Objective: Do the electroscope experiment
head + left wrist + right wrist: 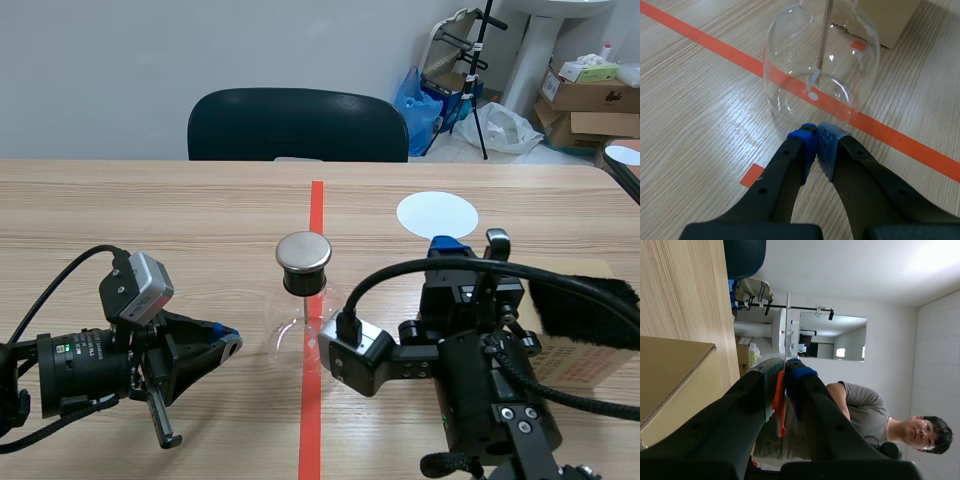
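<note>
The left gripper (pixel 816 134) is lying low with its fingers pressed together on nothing. Its tips are sitting just beside the glass flask of the electroscope (pixel 815 65). The right gripper (pixel 785 367) is clamping the orange handle (pixel 779 400) of a white disc (pixel 437 213), which is sitting right of and beyond the electroscope. The electroscope is standing upright on the table (pixel 150 220), on the red tape line. A cardboard box (pixel 585 365) is lying to its right.

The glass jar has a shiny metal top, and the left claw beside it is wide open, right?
Not quite: the left claw is shut, pads pressed together, as the left wrist view shows. The glass jar does have a shiny metal top.
</note>
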Available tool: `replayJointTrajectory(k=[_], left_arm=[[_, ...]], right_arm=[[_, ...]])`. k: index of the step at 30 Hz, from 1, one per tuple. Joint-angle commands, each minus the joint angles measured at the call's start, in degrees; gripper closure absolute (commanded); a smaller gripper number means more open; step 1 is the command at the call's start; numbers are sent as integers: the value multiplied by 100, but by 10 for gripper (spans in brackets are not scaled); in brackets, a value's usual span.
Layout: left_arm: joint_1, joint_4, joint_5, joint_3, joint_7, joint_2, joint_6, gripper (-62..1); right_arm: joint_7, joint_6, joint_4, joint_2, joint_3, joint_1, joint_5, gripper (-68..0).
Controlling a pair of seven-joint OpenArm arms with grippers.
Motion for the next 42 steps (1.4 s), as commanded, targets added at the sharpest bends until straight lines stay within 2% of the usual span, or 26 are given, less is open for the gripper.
replayJointTrajectory(k=[1,27,31,34,37,42], left_arm=[[-17,125,-42,-15,-76,28,-13,-32],[-17,125,-42,-15,-76,28,-13,-32],[-17,125,-42,-15,-76,28,-13,-32],[-17,125,-42,-15,-76,28,-13,-32],[-17,125,-42,-15,-76,28,-13,-32],[-17,125,-42,-15,-76,28,-13,-32]], right_arm=[[-26,-44,42,42,33,15,-6,-10],[4,-48,42,42,33,15,-6,-10],[70,-286,72,11,70,-15,-6,-10],[238,-304,173,-90,328,-201,-6,-10],[619,-315,321,-280,754,-514,-6,-10],[1403,-557,474,-741,1598,-1054,-6,-10]])
